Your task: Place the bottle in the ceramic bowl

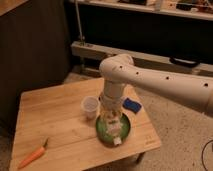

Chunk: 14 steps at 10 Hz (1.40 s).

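Observation:
The green ceramic bowl (126, 129) sits near the right front of the wooden table (55, 117). My white arm reaches down from the right, and my gripper (114, 131) hangs directly over the bowl's inside. A pale object with a white end, likely the bottle (116, 136), is at the gripper's tip, over the bowl. I cannot tell whether it rests on the bowl or is still held.
A whitish translucent plastic cup (90, 107) stands just left of the bowl. A blue object (132, 105) lies behind the bowl near the table's right edge. An orange carrot (32, 156) lies at the front left corner.

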### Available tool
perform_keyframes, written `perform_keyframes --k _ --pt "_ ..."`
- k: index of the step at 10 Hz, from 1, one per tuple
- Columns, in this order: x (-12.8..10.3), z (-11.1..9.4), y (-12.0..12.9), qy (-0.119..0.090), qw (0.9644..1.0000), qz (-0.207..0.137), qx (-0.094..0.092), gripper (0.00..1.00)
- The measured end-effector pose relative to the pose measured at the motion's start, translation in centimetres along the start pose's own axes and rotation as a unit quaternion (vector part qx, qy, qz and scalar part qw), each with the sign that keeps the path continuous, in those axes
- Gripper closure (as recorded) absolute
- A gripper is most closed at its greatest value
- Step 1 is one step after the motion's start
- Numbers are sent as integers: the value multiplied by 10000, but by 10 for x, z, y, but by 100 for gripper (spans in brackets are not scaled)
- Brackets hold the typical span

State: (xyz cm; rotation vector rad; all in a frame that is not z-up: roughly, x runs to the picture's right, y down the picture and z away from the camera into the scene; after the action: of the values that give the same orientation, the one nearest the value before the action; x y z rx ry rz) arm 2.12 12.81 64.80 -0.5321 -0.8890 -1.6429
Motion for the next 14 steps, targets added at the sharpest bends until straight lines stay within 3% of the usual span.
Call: perform_keyframes --k 8,14 --pt "9 54 27 -101 9993 358 37 100" --pt "35 69 39 -241 9986 461 133 100"
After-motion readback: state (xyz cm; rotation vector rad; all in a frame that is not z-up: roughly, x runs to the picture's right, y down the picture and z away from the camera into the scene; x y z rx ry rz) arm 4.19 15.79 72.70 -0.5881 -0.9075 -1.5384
